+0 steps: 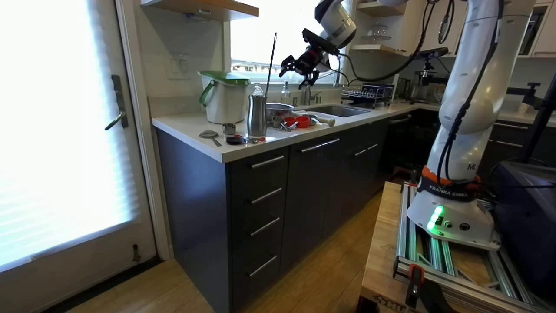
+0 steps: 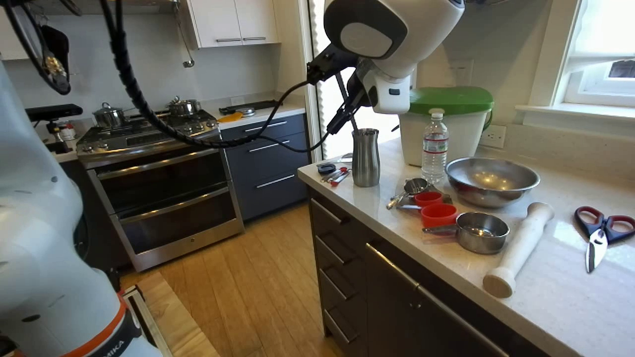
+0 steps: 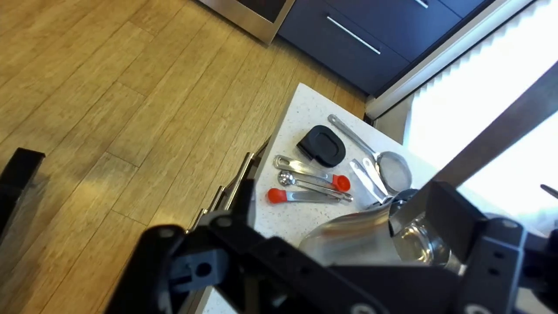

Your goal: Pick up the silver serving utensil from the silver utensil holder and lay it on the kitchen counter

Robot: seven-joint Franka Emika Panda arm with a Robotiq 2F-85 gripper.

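1. The silver serving utensil (image 1: pixel 271 55) is held upright but slightly tilted by the silver utensil holder (image 1: pixel 257 115); its long, slim shaft is seen rising well above the rim, while its lower end is hidden by the holder's wall.
2. In the wrist view, the jaws of the gripper (image 3: pixel 344 194) are seen spread wide apart. In an exterior view it is suspended in the air near the shaft, and a gap is shown between the two.
3. The holder is set upright on the kitchen counter (image 2: pixel 565 248), near one end.
4. Close to that end, a strainer (image 3: pixel 394 172), measuring spoons (image 3: pixel 311 197) and a black rounded piece (image 3: pixel 324 146) are laid out.
5. A white bin with a green lid (image 1: pixel 226 102) is placed farther back, and a clear bottle (image 2: pixel 434 158) is stood beside a metal bowl (image 2: pixel 491 181).
6. Nearer the counter's front edge, red measuring cups (image 2: pixel 439 216), a metal measuring cup (image 2: pixel 478 240) and a wooden tool (image 2: pixel 519 250) are seen, with scissors (image 2: pixel 597 243) laid beyond.
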